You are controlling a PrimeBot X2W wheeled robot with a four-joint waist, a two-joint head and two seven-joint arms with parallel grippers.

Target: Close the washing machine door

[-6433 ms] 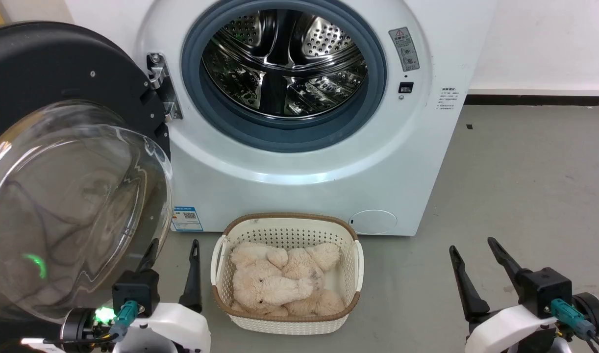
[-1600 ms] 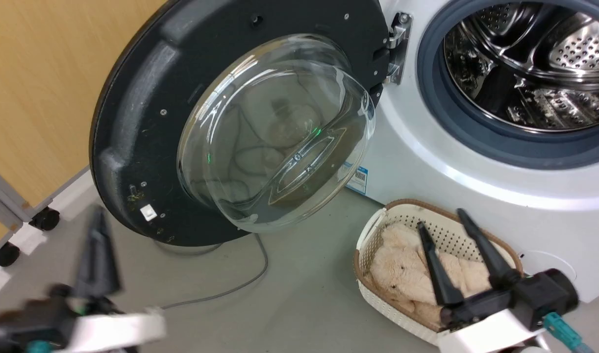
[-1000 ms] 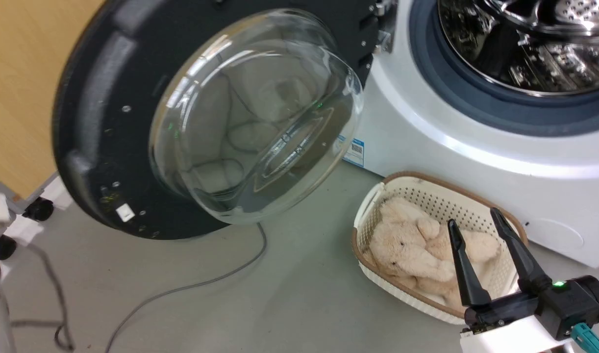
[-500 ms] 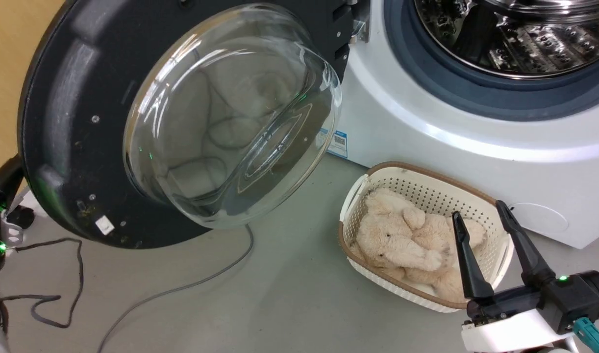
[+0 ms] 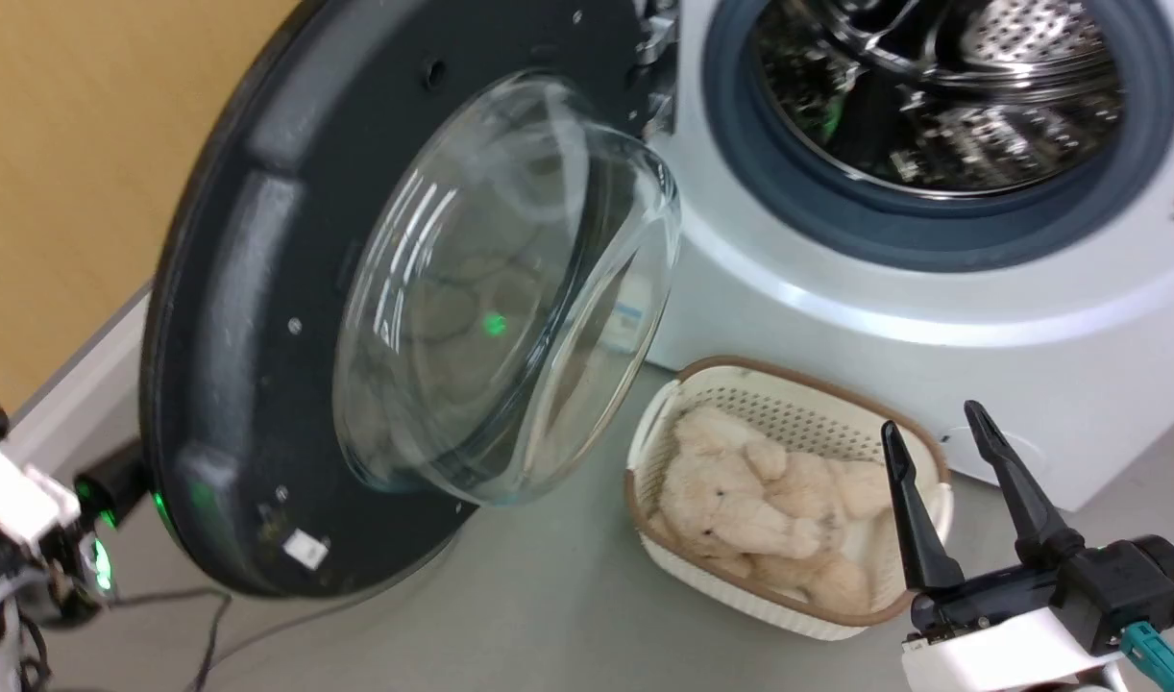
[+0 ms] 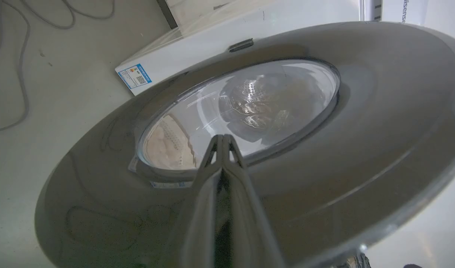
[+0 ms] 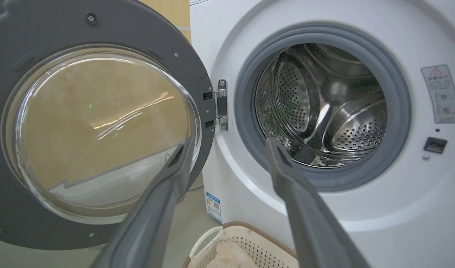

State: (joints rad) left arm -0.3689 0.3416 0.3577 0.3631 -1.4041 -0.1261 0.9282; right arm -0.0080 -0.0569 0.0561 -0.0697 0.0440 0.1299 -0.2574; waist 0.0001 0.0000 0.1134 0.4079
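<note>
The washing machine door (image 5: pixel 251 288) stands open on its hinge at the left of the washing machine (image 5: pixel 837 317), its glass bowl (image 5: pixel 491 288) bulging toward the steel drum (image 5: pixel 933 86). My left arm (image 5: pixel 11 500) is low behind the door. In the left wrist view my left gripper (image 6: pixel 223 137) is shut with nothing in it, its tips at the door's glossy outer face (image 6: pixel 361 123), just below the window. My right gripper (image 5: pixel 931 420) stands open over the basket's right end. Past the right gripper (image 7: pixel 229 143) are the door (image 7: pixel 11 37) and the open machine (image 7: pixel 361 223).
A white basket (image 5: pixel 702 577) of beige plush (image 5: pixel 741 490) sits on the floor under the drum opening, close to the door's swing. A wood-coloured wall (image 5: pixel 68 144) is behind the door. Grey cables (image 5: pixel 212 625) lie on the floor at the lower left.
The camera has shifted. The door has swung partway toward the machine, its bowl now more edge-on. My left arm has gone behind the door. The right gripper stays open.
</note>
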